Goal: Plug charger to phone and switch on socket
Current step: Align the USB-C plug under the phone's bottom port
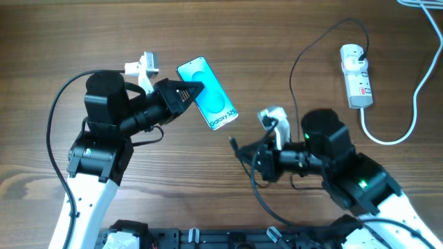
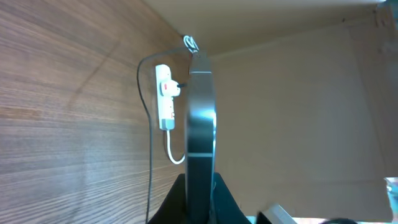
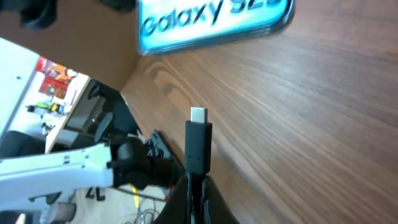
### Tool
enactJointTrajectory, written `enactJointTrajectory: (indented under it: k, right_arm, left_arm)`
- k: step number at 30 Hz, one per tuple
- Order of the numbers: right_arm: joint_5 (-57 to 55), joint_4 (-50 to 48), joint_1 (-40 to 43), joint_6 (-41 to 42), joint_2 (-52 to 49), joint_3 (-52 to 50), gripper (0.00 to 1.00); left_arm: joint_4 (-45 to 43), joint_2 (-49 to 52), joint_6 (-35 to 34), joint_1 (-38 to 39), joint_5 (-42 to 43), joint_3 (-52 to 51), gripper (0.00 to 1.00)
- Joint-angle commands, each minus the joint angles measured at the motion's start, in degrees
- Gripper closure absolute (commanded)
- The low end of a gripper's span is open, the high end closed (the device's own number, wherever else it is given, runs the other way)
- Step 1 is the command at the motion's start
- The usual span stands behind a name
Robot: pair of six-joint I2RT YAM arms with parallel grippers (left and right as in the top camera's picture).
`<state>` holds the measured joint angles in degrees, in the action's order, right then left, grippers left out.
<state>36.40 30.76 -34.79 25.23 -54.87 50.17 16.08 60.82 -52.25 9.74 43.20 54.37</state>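
My left gripper (image 1: 192, 92) is shut on the phone (image 1: 208, 94), a cyan-screened smartphone with "Galaxy S25" text, and holds it by its left edge; the left wrist view shows the phone edge-on (image 2: 201, 118) between the fingers (image 2: 199, 199). My right gripper (image 1: 248, 153) is shut on the charger's connector (image 3: 198, 142), whose metal tip points at the phone's bottom edge (image 3: 211, 22), a short gap away. The thin black cable (image 1: 296, 62) runs back to a black plug in the white socket strip (image 1: 356, 75) at the far right, also in the left wrist view (image 2: 165, 96).
The socket's thick white cord (image 1: 415, 90) loops off the table's right edge. The wooden table (image 1: 138, 28) lies under both arms. Robot bases and black cabling sit along the front edge (image 1: 208, 238).
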Motion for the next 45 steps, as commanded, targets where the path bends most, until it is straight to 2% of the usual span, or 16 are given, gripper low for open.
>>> enactJointTrajectory:
  k: [1,15,45]
  right_arm:
    - [0.57,-3.19,-0.09,-1.46,-3.56,0.17,0.96]
    - [0.57,-3.96,-0.09,-1.07,0.33,0.2,0.96]
    - [-2.03,-4.39,-0.09,-0.63,0.24,0.17,0.96]
  left_arm:
    - [-0.63,-0.42,-0.72,-0.28,2.4,0.7,0.96]
    - [-0.63,-0.42,-0.5,-0.28,2.38,0.7,0.96]
    - [0.9,-0.42,-0.52,-0.28,2.38,0.7,0.96]
